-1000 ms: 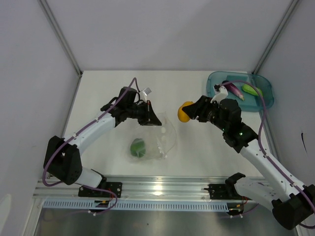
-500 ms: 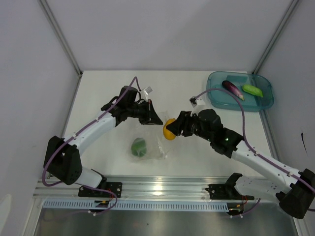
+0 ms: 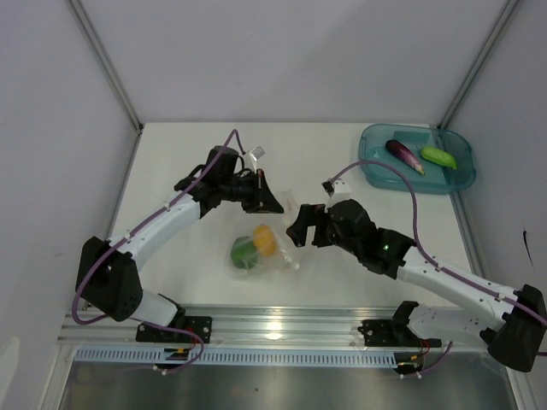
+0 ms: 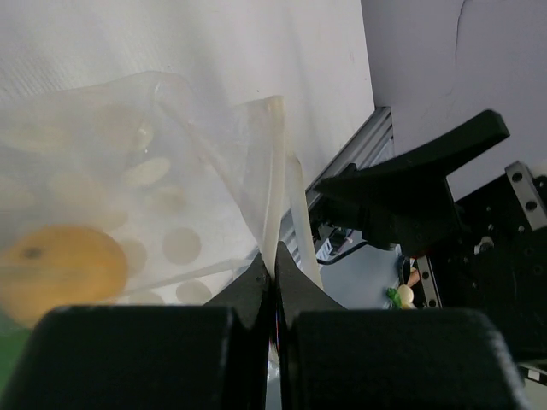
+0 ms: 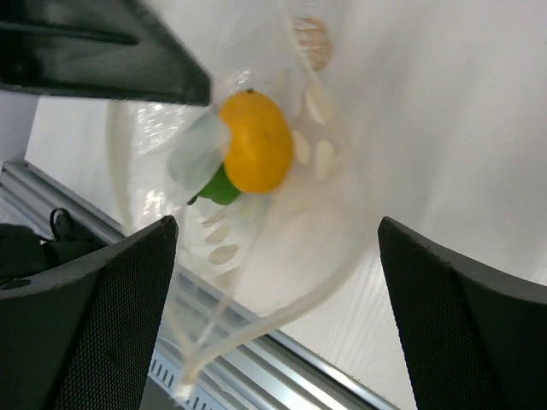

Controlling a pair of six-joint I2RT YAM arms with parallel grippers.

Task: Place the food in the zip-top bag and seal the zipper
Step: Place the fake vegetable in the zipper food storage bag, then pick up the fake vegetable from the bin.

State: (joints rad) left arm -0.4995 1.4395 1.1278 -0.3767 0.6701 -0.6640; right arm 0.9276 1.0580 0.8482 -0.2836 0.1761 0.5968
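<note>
Now left gripper (image 3: 273, 207) pinches the zip-top bag (image 3: 287, 249) rim; right gripper (image 3: 297, 231) gapes alongside.

We get bright, even light from above, with soft shadows beneath the arms (image 3: 162, 226). Glare streaks the metal rail (image 3: 282, 329); the bag (image 5: 162, 201) glints; the left gripper (image 4: 273, 260) blurs dark up close.

This is a robotics lab test cell rather than a home or kitchen. A bare white worktop (image 3: 188, 154) is boxed in by plain pale panels (image 3: 291, 60) set in aluminium posts (image 3: 107, 64). Along the near edge an aluminium rail (image 3: 282, 323) carries the bolted bases of the left arm (image 3: 162, 224) and the right arm (image 3: 453, 278), with a slotted cable duct (image 3: 239, 357) below. Purple cables (image 3: 231, 135) loop along the arms. A toy eggplant (image 3: 404, 155) lies in a teal tray (image 3: 385, 175).
</note>
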